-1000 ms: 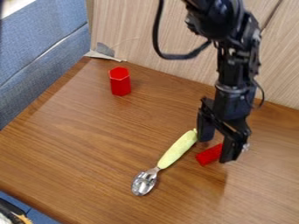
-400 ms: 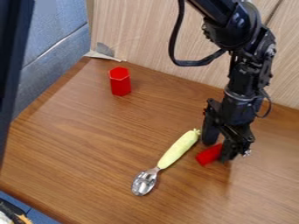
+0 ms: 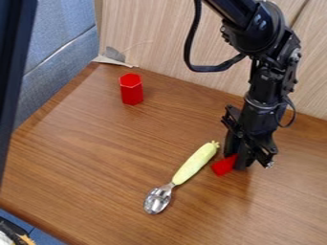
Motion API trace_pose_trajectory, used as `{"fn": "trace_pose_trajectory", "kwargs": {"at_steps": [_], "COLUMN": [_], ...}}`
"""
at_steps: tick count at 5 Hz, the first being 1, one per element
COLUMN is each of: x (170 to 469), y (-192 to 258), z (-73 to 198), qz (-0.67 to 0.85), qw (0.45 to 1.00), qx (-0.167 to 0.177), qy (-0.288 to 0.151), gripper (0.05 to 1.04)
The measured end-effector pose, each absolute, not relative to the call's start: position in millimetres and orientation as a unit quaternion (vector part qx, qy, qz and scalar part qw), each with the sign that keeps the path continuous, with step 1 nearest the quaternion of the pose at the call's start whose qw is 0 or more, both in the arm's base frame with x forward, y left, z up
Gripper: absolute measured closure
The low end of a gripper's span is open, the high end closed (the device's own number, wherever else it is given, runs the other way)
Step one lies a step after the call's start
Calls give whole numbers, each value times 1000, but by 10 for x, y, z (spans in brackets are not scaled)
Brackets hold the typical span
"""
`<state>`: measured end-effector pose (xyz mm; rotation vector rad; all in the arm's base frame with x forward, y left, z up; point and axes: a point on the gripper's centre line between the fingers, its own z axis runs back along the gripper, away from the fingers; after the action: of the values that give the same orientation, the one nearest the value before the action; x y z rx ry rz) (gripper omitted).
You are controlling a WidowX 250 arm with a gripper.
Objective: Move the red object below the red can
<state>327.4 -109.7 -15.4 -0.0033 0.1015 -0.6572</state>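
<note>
Spoon (image 3: 184, 175) left of block (image 3: 223, 165) — can (image 3: 131, 90) behind both, leftward — block apparently between the jaws.

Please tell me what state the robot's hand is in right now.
Hand: closed, holding the red block by one end.

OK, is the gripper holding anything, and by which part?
Yes: the gripper looks shut on the red block, by the end away from the spoon.
</note>
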Motion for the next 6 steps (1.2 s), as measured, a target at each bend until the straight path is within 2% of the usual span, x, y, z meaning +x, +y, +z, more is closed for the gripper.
{"fn": "trace_pose_trajectory", "kwargs": {"at_steps": [1, 2, 3, 4, 5, 6], "x": [3269, 3286, 3326, 3437, 3432, 3376], "y": [-1112, -1122, -1018, -779, -441, 65], "z": [-151, -107, -22, 411, 556, 558], "qz": [-322, -318, -306, -262, -204, -119], "qw": [945, 945, 949, 963, 978, 993], "qx": [-7, -36, -42, -64, -47, -18], "qy": [51, 63, 71, 29, 12, -5], "gripper": [815, 816, 816, 816, 816, 816]}}
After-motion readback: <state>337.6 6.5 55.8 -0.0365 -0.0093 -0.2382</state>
